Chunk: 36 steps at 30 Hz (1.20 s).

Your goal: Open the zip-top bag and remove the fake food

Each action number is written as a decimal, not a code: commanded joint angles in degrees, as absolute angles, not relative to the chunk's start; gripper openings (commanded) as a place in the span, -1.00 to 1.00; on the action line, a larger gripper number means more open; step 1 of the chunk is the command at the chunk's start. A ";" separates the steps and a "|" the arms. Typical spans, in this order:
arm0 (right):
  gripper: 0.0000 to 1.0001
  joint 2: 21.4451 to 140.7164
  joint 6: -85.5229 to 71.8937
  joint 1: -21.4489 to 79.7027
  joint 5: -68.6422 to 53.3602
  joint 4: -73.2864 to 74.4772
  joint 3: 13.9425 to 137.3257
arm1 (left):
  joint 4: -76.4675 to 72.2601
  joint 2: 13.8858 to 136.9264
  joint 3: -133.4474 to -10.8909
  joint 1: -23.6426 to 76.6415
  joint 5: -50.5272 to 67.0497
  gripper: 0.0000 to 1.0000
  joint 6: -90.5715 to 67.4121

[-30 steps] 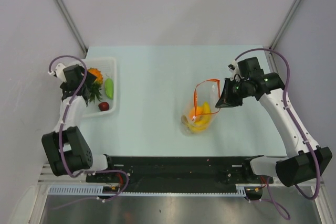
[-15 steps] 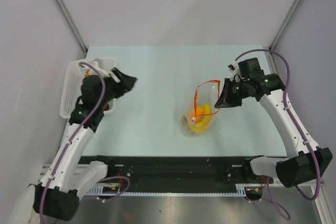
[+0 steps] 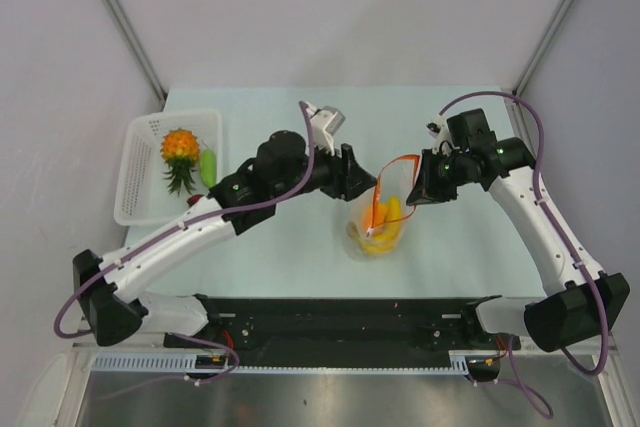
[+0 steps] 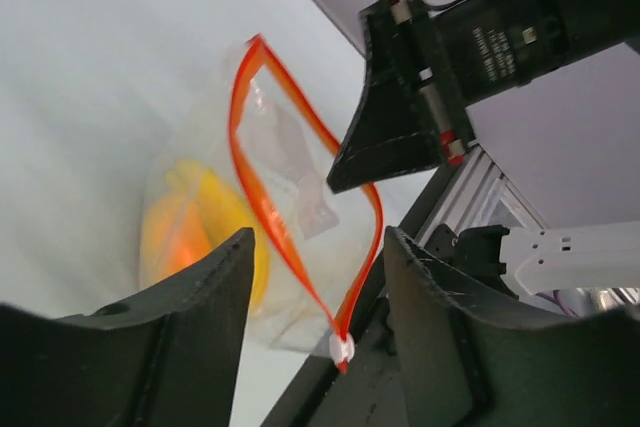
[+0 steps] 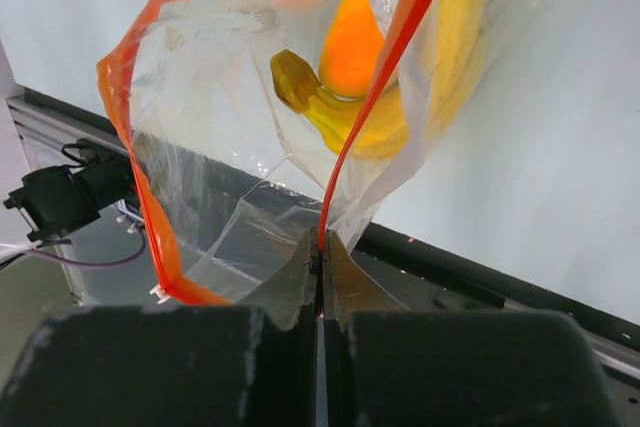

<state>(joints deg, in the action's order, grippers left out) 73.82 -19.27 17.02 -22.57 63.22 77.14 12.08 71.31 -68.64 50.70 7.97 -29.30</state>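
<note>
Top external view gives me the zip-top bag [image 3: 385, 209] standing on the pale table [image 3: 290, 127] right of centre, between my two arms. Its orange-red zip strip [image 3: 378, 182] is pulled up into an open loop. My right gripper [image 3: 421, 190] meets it from the right. On the right wrist camera I see its fingers pressed flat together with the bag's clear wall and strip pinched between them, so it holds that side of the mouth up. Through the plastic I make out yellow bananas [image 5: 345, 117] and an orange piece [image 5: 352, 39] low in the bag. My left gripper [image 3: 356, 175] sits just beside the mouth on the left side. Its own camera shows the fingers [image 4: 195, 332] spread wide with the open loop of the strip ahead of them, and I cannot tell whether they touch the plastic. Far left, the white basket [image 3: 135, 162] holds the pineapple [image 3: 180, 147], a green piece [image 3: 208, 165] and a small red fruit [image 3: 192, 202], well apart from the bag.
</note>
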 commanded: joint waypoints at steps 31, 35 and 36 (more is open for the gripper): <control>-1.00 81.74 -20.74 19.77 -24.26 57.21 86.05 | 27.88 105.47 -90.36 48.96 7.65 -0.66 -17.31; -1.00 81.21 -20.74 19.34 -21.36 60.20 85.34 | 28.30 108.28 -89.74 48.78 6.77 -0.70 -18.02; -1.00 80.95 -20.66 18.99 -21.44 60.21 84.47 | 27.78 108.37 -89.30 48.87 6.85 -0.69 -18.28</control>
<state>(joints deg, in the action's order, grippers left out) 82.02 -20.82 19.40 -23.09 58.72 84.99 30.50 107.04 -90.61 48.82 7.70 -16.95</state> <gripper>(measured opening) 0.010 0.155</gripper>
